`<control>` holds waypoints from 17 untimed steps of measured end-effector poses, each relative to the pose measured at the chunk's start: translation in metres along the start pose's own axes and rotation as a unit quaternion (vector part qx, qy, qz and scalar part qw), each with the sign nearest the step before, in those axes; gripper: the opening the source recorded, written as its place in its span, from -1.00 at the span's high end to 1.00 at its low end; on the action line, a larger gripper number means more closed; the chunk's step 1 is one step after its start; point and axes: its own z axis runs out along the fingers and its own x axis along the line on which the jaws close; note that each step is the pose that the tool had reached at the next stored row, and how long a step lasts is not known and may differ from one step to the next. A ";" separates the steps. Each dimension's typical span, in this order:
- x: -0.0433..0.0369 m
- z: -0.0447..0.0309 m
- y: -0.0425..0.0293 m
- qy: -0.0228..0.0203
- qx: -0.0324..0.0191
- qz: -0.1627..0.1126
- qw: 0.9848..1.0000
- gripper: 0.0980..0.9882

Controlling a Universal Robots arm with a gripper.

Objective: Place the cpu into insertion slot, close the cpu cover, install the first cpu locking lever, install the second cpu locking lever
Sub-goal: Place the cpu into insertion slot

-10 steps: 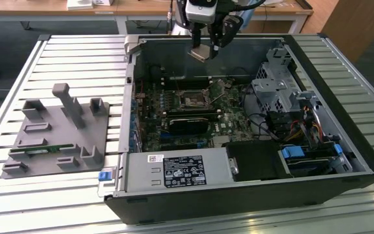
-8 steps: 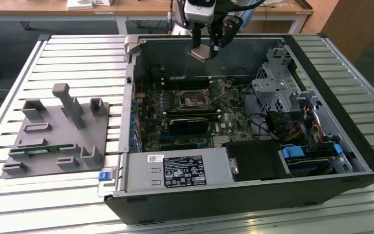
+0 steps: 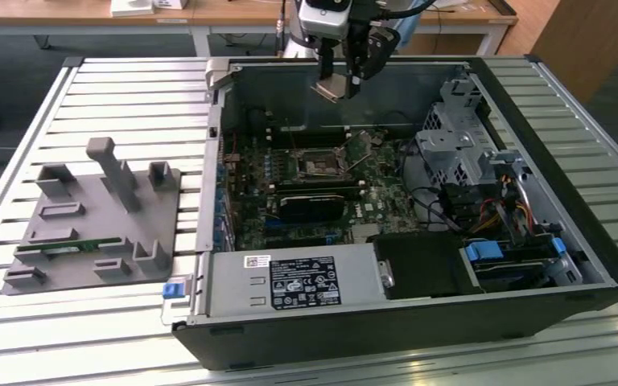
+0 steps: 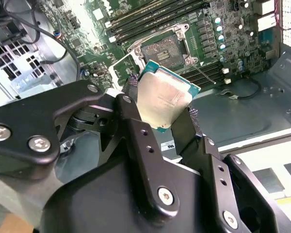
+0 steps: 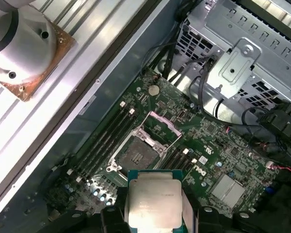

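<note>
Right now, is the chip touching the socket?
Apart. The exterior view shows the chip held in the gripper high above the socket; the first wrist view shows the socket empty.

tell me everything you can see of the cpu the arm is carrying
The cpu, a flat square chip with a silvery-tan metal top and green rim, is clamped on two opposite edges between the fingers of the black hand. It hangs tilted in mid-air inside the open computer case, above the green board and clear of the open insertion slot.
</note>
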 end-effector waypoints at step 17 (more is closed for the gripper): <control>0.0000 0.0030 -0.0003 -0.010 -0.001 0.102 0.995 0.04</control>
